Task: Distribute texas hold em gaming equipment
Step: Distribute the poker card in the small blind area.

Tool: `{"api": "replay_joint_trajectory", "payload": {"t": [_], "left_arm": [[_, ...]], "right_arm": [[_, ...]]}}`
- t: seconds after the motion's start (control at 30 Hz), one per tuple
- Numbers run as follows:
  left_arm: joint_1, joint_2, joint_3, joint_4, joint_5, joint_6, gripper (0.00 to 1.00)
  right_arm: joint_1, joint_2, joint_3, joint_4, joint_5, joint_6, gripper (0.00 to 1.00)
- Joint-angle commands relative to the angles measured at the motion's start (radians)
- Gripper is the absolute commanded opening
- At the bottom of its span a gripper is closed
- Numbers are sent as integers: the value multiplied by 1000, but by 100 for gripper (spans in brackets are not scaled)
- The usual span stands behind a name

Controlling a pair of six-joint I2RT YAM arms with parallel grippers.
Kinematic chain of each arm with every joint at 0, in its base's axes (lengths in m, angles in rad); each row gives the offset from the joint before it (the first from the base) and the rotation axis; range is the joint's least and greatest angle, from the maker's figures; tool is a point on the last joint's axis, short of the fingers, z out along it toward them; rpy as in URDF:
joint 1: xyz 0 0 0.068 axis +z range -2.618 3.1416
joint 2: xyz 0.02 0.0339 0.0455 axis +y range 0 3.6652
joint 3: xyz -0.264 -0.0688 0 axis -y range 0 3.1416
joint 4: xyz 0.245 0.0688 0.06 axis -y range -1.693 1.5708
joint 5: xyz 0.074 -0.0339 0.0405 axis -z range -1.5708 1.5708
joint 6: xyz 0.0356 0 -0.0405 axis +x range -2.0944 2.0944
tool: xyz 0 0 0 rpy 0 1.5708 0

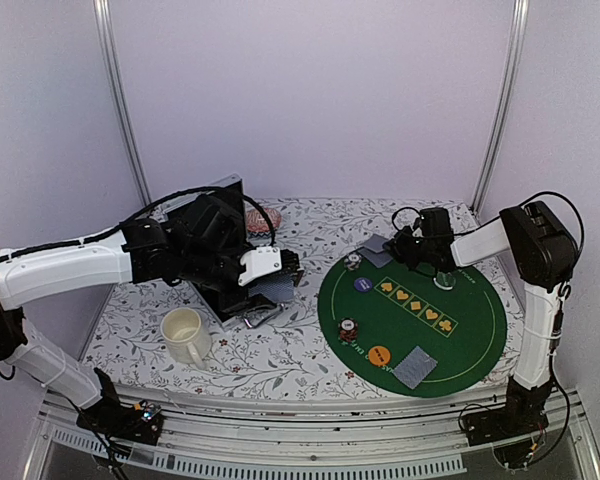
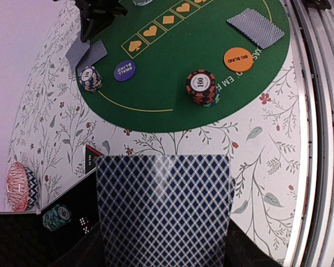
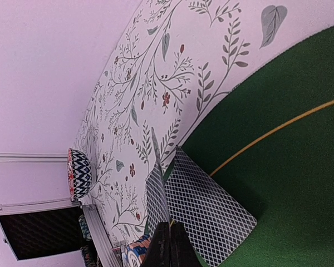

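My left gripper (image 2: 164,247) grips a deck of blue diamond-backed playing cards (image 2: 164,206), held over the open black case (image 1: 220,295) left of the green mat (image 1: 460,335). At the mat's far left edge my right gripper (image 3: 170,225) is shut on a single card (image 3: 157,186) that stands edge-on above another card (image 3: 206,206) lying face down. On the mat sit two chip stacks (image 2: 201,87) (image 2: 90,78), a purple disc (image 2: 124,70), an orange disc (image 2: 238,59) and a pair of cards (image 2: 256,26).
A cream mug (image 1: 185,335) stands near the table's front left. A pink striped round object (image 2: 19,186) lies behind the case. More chips (image 2: 57,217) and dice (image 2: 83,222) lie inside the case. Metal rails run along the table's near edge.
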Motion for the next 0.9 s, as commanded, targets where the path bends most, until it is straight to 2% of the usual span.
{"api": "replay_joint_trajectory", "payload": {"t": [0.0,0.37,0.73,0.87], "left_arm": [[2,-22,-11,22,-1,10,61],[6,-18,-8,22,2,12,61],[7,-25,-10,21,1,13,61],[7,-27,-11,22,-1,13,61]], "right_arm": [[-2,5,-8,31,0,8,2],[-2,10,-28,45,-8,18,2],[-4,10,-36,42,-13,26,9],[-3,-4,-49,41,-11,29,16]]}}
